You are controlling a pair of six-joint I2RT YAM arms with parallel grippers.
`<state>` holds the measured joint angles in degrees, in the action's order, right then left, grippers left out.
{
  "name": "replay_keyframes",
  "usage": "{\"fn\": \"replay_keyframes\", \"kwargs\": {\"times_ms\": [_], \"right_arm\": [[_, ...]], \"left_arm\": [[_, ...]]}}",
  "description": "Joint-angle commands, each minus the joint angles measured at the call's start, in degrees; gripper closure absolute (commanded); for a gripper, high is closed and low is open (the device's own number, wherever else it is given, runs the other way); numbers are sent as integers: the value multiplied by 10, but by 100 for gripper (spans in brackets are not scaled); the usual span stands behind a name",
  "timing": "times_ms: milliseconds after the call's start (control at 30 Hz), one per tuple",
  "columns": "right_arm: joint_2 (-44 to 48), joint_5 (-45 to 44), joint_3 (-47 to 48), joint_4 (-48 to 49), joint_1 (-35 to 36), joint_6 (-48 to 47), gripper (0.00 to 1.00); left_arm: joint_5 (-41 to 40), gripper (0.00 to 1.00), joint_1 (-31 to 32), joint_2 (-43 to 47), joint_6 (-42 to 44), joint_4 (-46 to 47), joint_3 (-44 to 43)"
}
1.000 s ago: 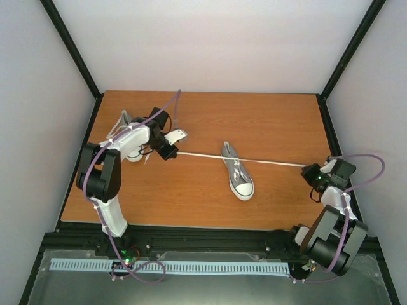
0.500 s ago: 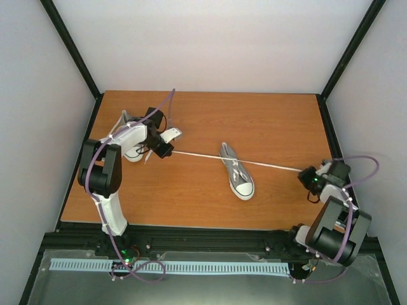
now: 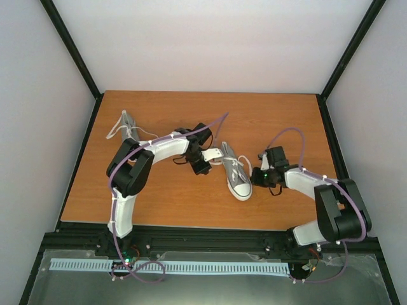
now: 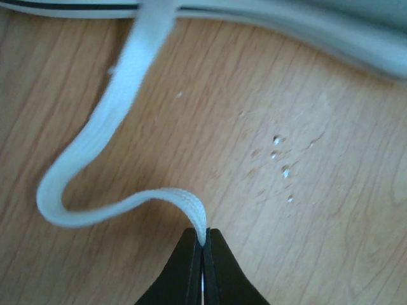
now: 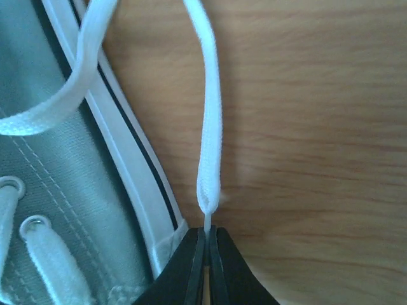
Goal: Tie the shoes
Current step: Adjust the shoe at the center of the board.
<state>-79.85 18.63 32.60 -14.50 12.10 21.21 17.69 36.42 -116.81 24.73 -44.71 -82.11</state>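
One grey shoe with a white toe cap lies mid-table, toe toward me. The other shoe rests at the far left, its laces loose. My left gripper sits just left of the middle shoe, shut on the end of a white lace that curls slack over the wood up to the shoe's sole. In the left wrist view its tips pinch the lace. My right gripper is close against the shoe's right side, shut on the tip of the other lace end.
The wooden table is ringed by a black frame with white walls behind and at the sides. A few small specks mark the wood near the left gripper. Purple cables loop over both arms.
Both grippers have swung inward to the middle shoe, each still holding its lace end. The lace, stretched taut across the table before, now hangs slack.
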Motion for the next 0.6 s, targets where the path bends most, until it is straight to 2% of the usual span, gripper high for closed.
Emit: {"fn": "replay_keyframes", "kwargs": {"times_ms": [0,167,567], "right_arm": [[-47,19,34,-8,67,8,97],[-74,5,65,-6,113,2,97],[-101,2,89,7,127,1,97]], "left_arm": [[21,99,12,-15,-19,-3,-43],[52,99,14,-10,-26,-12,-35],[116,99,22,13,-21,-19,14]]}}
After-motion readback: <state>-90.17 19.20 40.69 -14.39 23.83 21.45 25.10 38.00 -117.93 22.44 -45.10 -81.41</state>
